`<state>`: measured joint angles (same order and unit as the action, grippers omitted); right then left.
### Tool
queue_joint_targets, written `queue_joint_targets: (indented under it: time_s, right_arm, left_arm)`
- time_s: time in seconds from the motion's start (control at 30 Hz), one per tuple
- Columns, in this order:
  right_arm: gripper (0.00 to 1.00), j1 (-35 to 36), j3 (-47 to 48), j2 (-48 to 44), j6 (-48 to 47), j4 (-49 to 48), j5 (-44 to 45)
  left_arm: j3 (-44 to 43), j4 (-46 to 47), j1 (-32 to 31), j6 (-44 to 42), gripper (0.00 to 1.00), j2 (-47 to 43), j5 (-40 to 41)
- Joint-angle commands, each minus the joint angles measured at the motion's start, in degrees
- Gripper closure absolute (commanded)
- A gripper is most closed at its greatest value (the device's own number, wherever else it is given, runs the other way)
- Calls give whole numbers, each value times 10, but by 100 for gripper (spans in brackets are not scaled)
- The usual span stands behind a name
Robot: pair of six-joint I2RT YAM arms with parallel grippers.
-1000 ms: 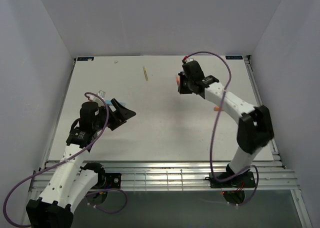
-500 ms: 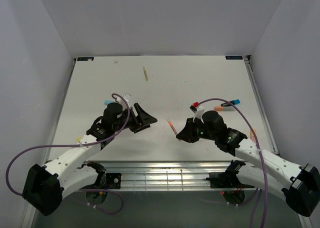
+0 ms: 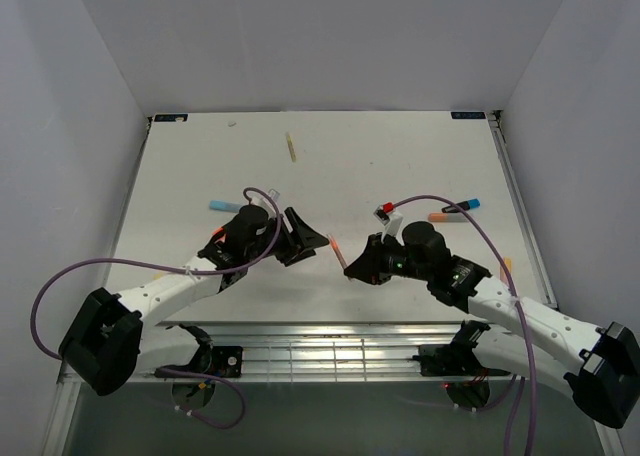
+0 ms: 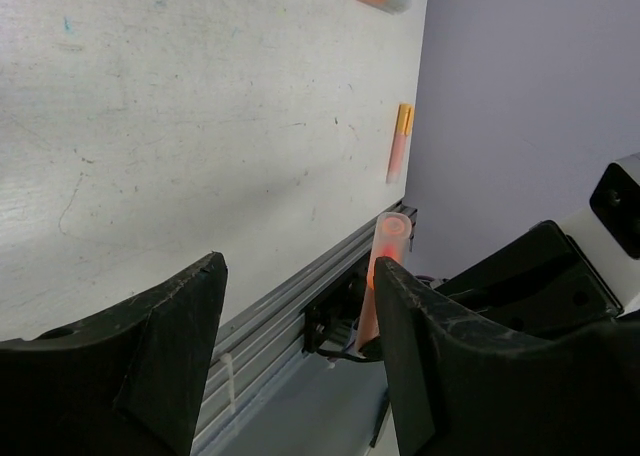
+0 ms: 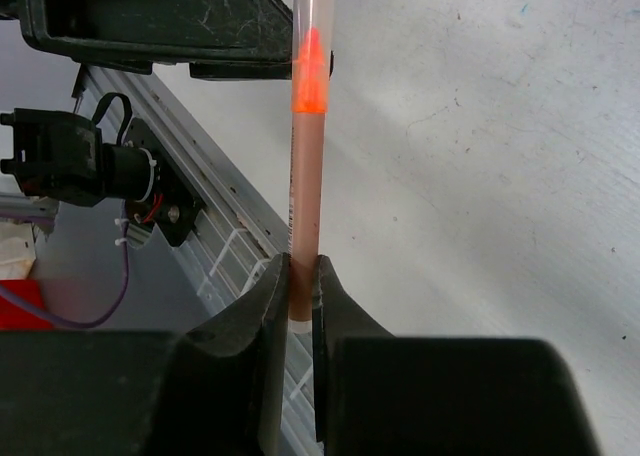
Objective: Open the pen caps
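Observation:
My right gripper [image 5: 300, 276] is shut on the lower barrel of a pink-orange pen [image 5: 304, 176]. The pen's clear cap [image 5: 311, 36] covers an orange tip and points toward my left gripper [image 4: 300, 276]. That gripper is open, and the capped end [image 4: 388, 238] stands just beyond the tip of its right finger [image 4: 440, 366] and far from the left one. In the top view the two grippers face each other near the table's front centre, left [image 3: 312, 238] and right [image 3: 356, 266], with the pen [image 3: 337, 249] between them. Whole markers lie on the table: blue [image 3: 219, 204], orange [image 3: 437, 217], blue [image 3: 471, 203].
A thin yellowish pen [image 3: 290, 147] lies at the back and a tiny pale piece [image 3: 232, 124] sits near the back left corner. An orange-tipped marker [image 4: 398, 141] rests by the right edge. A metal rail [image 3: 330, 341] runs along the table's front.
My right arm swung from the back right to the front centre with the pen. My left arm moved right to meet it, and its jaws narrowed somewhat.

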<state>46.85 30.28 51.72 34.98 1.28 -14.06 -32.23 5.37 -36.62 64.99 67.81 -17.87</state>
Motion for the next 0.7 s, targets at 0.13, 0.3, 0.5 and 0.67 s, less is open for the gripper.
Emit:
queue_joint_targets:
  time_s: [0.13, 0.3, 0.5, 0.67]
  right_arm:
    - [92, 6, 1, 20, 8, -63, -16]
    - [92, 6, -3, 21, 7, -72, -14]
    - [92, 7, -8, 39, 17, -100, -23]
    - [92, 8, -7, 50, 20, -111, -17]
  left_arm:
    - [-35, 39, -14, 11, 33, 14, 10]
    - [-25, 47, -16, 17, 34, 4, 20]
    - [-24, 72, -18, 29, 42, 30, -3]
    - [-24, 83, -20, 33, 57, 42, -5]
